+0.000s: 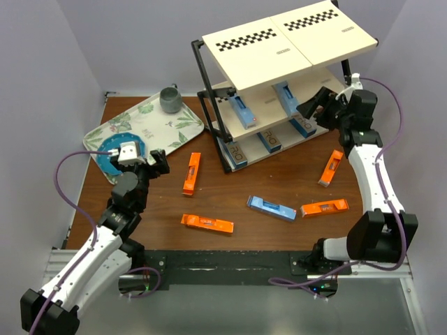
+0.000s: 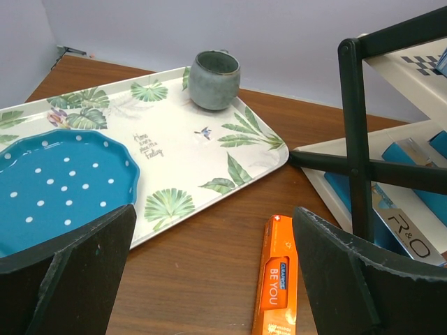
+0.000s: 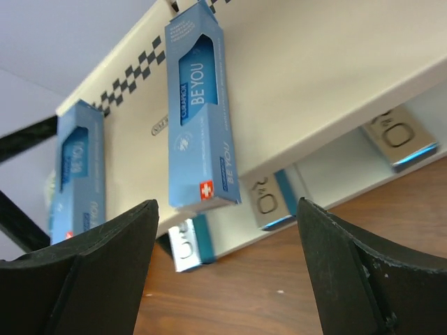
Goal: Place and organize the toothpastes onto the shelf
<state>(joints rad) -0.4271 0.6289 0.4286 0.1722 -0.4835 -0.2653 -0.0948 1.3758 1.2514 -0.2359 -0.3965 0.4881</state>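
The shelf [image 1: 293, 42] stands at the back right. Its middle board holds two blue toothpastes [image 3: 199, 105] [image 3: 77, 167]. Three silver-white ones [image 3: 262, 202] lie on the bottom board. My right gripper [image 1: 311, 106] [image 3: 227, 265] hangs open just off the shelf's right front with nothing between its fingers. On the table lie several more cartons: orange ones [image 1: 191, 173] [image 1: 207, 223] [image 1: 324, 208] [image 1: 330, 168] and a blue one [image 1: 271, 208]. My left gripper [image 1: 157, 162] [image 2: 213, 272] is open, well above the table, with an orange carton [image 2: 278, 283] beside its right finger.
A leaf-patterned white tray [image 1: 183, 129] [image 2: 174, 139] sits at the back left with a grey cup [image 1: 170, 99] [image 2: 214, 79] and a blue dotted plate [image 2: 63, 188] on it. The shelf's black frame post [image 2: 355, 139] stands right of my left gripper.
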